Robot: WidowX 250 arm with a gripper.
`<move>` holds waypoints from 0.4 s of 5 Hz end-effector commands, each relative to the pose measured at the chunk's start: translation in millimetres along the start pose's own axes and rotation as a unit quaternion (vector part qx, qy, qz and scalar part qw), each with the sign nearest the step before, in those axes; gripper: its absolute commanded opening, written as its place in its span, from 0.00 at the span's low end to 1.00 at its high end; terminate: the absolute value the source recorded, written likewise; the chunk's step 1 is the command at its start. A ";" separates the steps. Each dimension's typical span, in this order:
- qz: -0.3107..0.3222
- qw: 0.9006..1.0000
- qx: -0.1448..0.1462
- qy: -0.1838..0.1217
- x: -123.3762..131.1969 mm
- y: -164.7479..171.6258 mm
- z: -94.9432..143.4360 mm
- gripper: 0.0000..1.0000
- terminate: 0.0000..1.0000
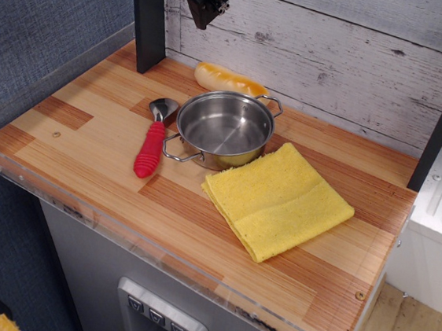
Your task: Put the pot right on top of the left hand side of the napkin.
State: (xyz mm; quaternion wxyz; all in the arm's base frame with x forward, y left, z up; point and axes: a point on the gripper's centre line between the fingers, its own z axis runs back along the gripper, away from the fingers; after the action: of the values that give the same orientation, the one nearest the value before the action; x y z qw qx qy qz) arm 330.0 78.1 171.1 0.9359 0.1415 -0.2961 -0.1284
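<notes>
The pot [223,129], small, shiny steel, with two wire loop handles and no lid, stands upright on the wooden table near the middle back. The yellow napkin [277,200] lies flat just to its right and front; its upper left corner touches or nearly touches the pot's side. My gripper [207,6] hangs high above the back of the table, up and left of the pot, well clear of it. Only its dark tip shows, and I cannot tell how its jaws stand. It holds nothing that I can see.
A red-handled metal spoon [152,144] lies just left of the pot. A yellowish bread roll [228,79] lies behind the pot by the white plank wall. A black post [147,23] stands at the back left. A clear plastic rim [165,248] edges the table.
</notes>
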 end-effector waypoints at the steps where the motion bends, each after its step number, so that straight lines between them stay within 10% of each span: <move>1: 0.000 1.000 0.000 0.000 0.0 0.0 0.0 1.00 0.00; 2: 0.031 0.999 0.015 -0.004 23.1 16.4 9.4 1.00 0.00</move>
State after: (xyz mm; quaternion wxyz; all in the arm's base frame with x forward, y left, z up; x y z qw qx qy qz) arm 345.1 83.8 185.2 0.9430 0.1367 -0.2889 -0.0928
